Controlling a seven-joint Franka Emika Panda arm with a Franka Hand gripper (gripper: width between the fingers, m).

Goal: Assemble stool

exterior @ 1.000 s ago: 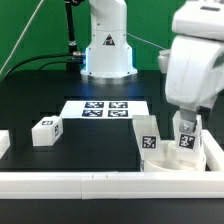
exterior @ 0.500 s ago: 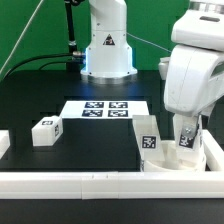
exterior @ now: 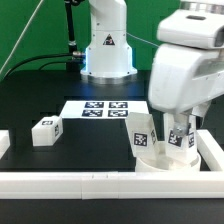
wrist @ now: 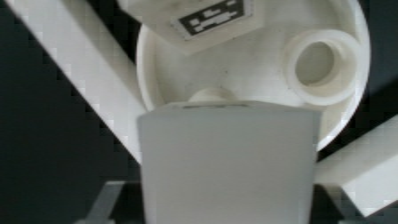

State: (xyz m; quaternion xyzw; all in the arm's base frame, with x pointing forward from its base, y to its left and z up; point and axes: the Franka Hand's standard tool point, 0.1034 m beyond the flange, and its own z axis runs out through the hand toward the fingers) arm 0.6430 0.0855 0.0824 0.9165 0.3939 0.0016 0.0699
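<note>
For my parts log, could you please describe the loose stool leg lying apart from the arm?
The loose leg is a small blocky white piece, plastic-looking, with black-and-white square tags on two visible faces. It lies on the black table, on the exterior view's left of the marker board, touching nothing else. Only the exterior view shows it.

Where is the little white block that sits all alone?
In the exterior view, the loose leg lies on the black table at the view's left, apart from the marker board on its right.
</note>
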